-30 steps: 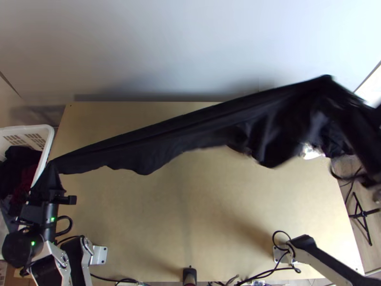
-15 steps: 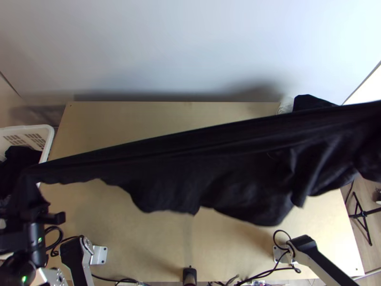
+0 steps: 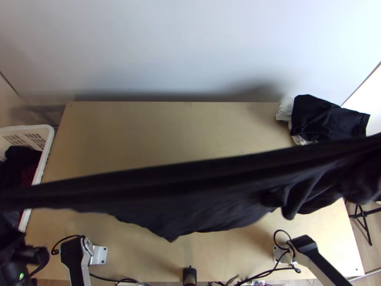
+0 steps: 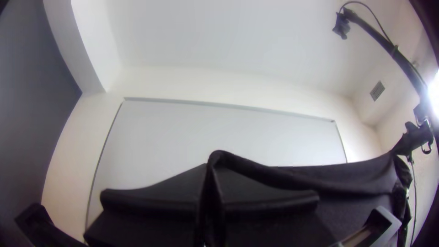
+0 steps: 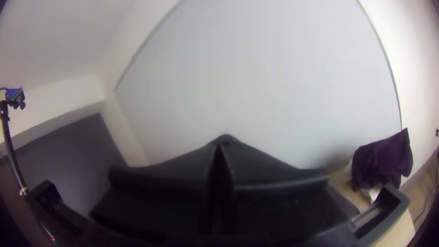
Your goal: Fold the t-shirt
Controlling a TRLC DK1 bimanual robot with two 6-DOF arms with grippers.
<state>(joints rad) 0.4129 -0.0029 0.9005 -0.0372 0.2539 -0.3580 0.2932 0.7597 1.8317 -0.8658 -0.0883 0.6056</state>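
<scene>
The wooden desk (image 3: 166, 128) lies beneath a black T-shirt (image 3: 190, 186) held aloft, its long axis running from nine to three o'clock, loose folds hanging toward six. A white basket (image 3: 28, 129) stands at nine, dark garments (image 3: 328, 117) at two, a likely snag in lowering; left gripper (image 4: 211, 196) and right gripper (image 5: 219, 183) clamp opposite ends of the shirt.
</scene>
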